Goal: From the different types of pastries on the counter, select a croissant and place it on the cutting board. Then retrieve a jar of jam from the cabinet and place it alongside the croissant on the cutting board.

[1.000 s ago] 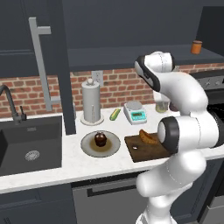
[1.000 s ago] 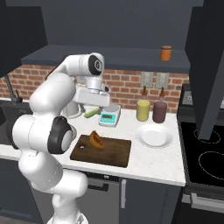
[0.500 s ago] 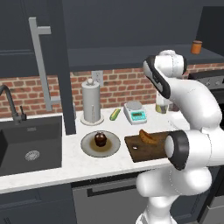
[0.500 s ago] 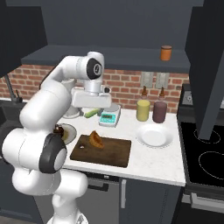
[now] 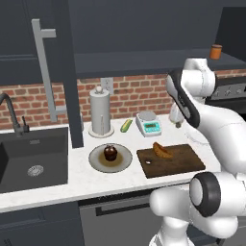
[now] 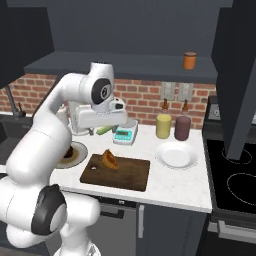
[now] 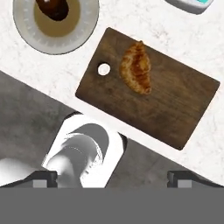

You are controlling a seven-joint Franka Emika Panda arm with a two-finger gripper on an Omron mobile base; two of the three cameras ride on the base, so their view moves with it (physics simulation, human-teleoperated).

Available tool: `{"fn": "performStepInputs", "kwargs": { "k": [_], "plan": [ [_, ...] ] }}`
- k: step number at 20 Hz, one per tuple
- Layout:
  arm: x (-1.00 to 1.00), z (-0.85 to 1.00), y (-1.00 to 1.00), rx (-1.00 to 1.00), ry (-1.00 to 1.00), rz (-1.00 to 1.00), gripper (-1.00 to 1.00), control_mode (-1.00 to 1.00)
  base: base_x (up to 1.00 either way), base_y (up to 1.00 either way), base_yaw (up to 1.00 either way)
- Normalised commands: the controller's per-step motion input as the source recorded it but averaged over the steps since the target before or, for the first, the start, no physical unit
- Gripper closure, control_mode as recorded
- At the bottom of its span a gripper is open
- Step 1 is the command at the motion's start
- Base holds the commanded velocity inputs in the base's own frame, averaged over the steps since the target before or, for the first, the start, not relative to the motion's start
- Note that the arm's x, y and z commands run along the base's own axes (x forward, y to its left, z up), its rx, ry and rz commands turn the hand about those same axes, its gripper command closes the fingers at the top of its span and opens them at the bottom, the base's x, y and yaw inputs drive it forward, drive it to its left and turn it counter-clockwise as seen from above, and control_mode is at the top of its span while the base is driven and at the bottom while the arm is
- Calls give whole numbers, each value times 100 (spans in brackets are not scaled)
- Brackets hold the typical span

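Observation:
A golden-brown croissant (image 7: 136,67) lies on the dark wooden cutting board (image 7: 175,109), near the end with the hanging hole; it is also seen as the croissant (image 5: 162,150) (image 6: 110,160) on the board (image 5: 180,163) (image 6: 127,176) at the counter's front. My gripper (image 7: 114,179) (image 6: 95,128) hangs high above the counter and looks straight down, open, with nothing between its widely spaced fingertips (image 7: 43,177). A small orange-brown jar (image 5: 216,51) (image 6: 189,60), apparently the jar of jam, stands on the dark floor of the open upper cabinet, well above the hand.
A plate with a dark pastry (image 5: 110,157) (image 7: 54,22) sits left of the board. Behind are a kitchen scale (image 5: 148,123), a green vegetable (image 5: 126,126) and a paper-towel holder (image 5: 100,112). Sink (image 5: 31,163) at left; white plate (image 6: 176,156), two bottles (image 6: 163,125) and stove (image 6: 235,185) at right.
The arm's upper links have swung to the right in the left base view. The hand stays over the counter with jaws open. The croissant has not moved on the board.

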Motion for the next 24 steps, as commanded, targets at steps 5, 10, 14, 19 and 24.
{"fn": "performStepInputs", "kwargs": {
  "k": [5, 10, 14, 19, 24],
  "plan": [
    [-1, 0, 0, -4, -20, -26, -100, -100, 0, 0, 0],
    [0, 0, 0, -6, -22, -29, -100, -100, 0, 0, 0],
    [0, 0, 0, -6, -21, -36, -100, -100, 0, 0, 0],
    [0, 0, 1, -5, -15, -39, -100, -100, 0, 0, 0],
    [5, 19, 0, -1, -8, -33, -100, -100, 0, 0, 0]
  ]
}}
